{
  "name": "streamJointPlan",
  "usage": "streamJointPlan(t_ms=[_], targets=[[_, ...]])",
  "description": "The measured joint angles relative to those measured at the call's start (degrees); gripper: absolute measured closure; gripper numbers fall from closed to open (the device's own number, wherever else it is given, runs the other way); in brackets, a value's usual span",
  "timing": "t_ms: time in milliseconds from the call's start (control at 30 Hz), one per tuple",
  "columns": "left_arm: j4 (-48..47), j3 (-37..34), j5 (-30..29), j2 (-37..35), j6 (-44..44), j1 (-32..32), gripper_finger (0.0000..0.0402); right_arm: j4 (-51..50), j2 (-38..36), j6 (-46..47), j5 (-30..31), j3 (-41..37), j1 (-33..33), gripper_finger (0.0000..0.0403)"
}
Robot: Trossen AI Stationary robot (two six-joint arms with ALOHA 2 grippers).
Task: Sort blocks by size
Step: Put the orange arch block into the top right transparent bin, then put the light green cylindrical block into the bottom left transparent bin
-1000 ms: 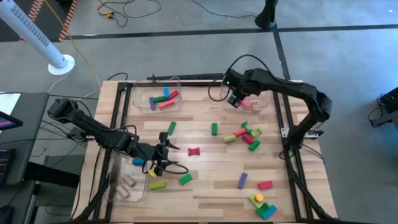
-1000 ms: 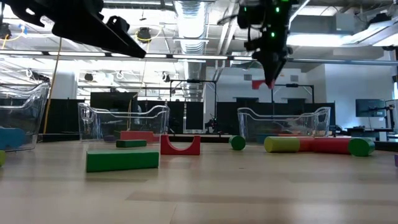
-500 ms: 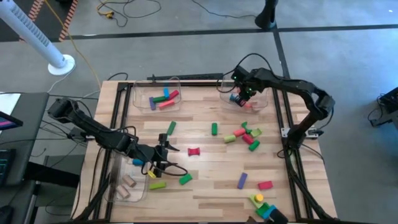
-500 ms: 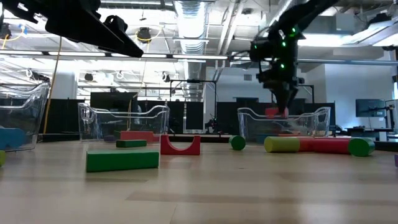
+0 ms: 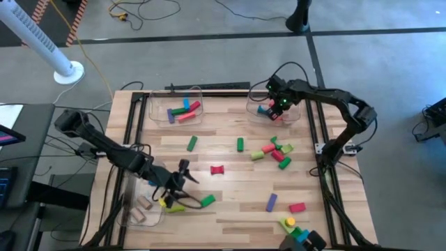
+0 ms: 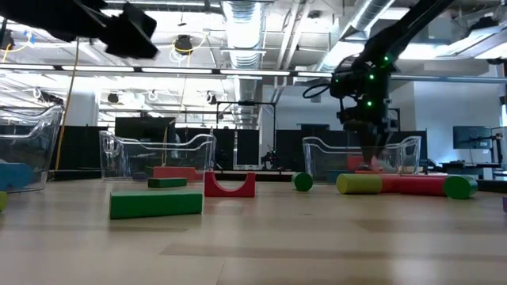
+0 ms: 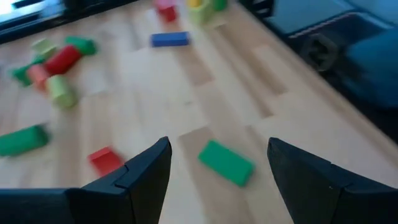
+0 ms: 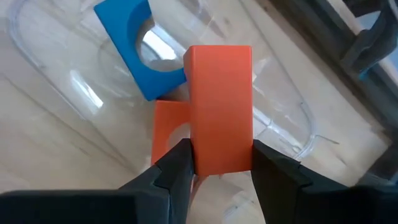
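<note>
Right gripper point(image 8: 214, 163) sits inside the far-right clear bin point(image 5: 301, 111), jaws pinching an orange block point(image 8: 219, 109) across its flat sides, above a blue arch point(image 8: 140, 46) and an orange arch point(image 8: 169, 132). Block looks rigid, light, smooth; grip on parallel faces near mid-length is prob. safest. Left gripper point(image 7: 217, 163) hovers w/ jaws spread over a green block point(image 7: 226, 162) lying on the surface point(image 5: 230, 202)

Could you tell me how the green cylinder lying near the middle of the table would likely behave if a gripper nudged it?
The green cylinder lies on its side on the smooth table, so it would probably roll. It looks rigid, so it should not deform. Its curved sides might slip between the fingers.
</note>
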Motion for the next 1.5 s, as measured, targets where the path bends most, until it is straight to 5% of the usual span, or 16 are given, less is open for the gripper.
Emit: streamJointPlan(t_ms=[167,1500], targets=[[0.94,0.00,3.95,0.00,0.12,-3.14,0.0143,1.05,0.00,-0.03,0.02,-0.44,-0.41,0.0230],[1.44,0.00,3.23,0.02,-0.31,-4.60,0.0143,1.36,0.00,2.80,-2.93,-0.43,1.16,0.0175]])
